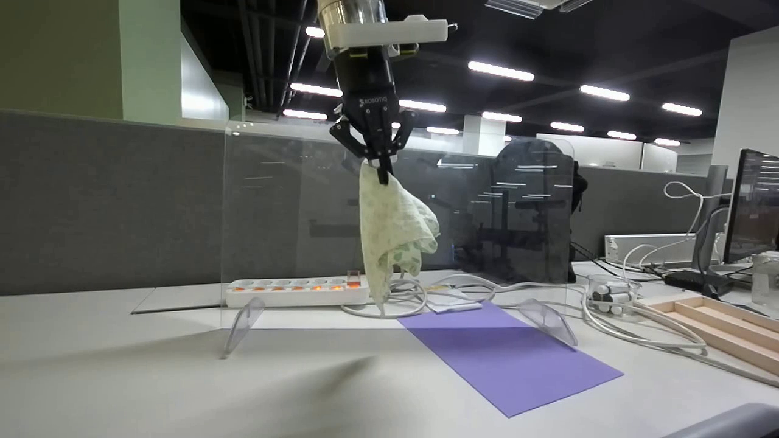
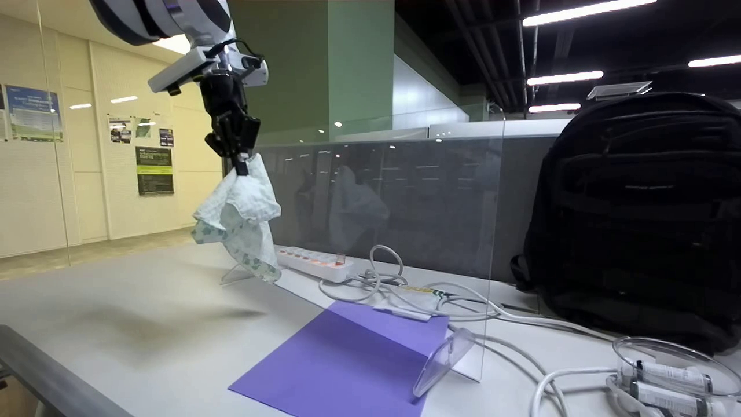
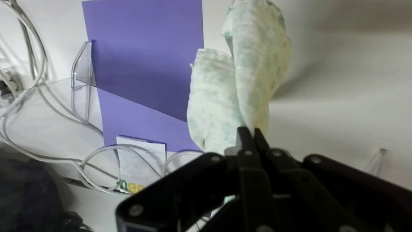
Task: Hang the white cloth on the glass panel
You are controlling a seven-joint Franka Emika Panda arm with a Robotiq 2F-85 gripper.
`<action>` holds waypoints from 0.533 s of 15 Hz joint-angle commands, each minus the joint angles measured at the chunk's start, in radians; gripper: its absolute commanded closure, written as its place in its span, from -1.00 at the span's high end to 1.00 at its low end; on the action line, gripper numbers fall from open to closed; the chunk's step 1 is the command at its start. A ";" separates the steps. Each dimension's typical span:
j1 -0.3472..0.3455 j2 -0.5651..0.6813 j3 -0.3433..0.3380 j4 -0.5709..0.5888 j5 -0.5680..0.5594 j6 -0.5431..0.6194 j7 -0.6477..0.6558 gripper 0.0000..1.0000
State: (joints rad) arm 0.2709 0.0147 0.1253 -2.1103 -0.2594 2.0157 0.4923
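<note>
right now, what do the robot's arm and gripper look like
The Franka Panda arm is rounded and whitish, with dark bands and silvery metal toward its end, plus a white bar-shaped fitting and a thin black cable. The Robotiq gripper is black, with angular linkages and white ROBOTIQ lettering.

ROBOTIQ lettering (image 1: 373,101) on the gripper (image 1: 383,173).
</note>
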 commanded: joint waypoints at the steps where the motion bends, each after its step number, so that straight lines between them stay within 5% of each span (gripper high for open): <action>1: -0.021 0.002 0.037 0.055 -0.060 -0.008 -0.022 -0.99; 8: -0.024 0.013 0.059 0.233 -0.218 -0.007 -0.034 -0.99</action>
State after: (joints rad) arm 0.2624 0.0140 0.1687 -1.9715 -0.4451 2.0262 0.4701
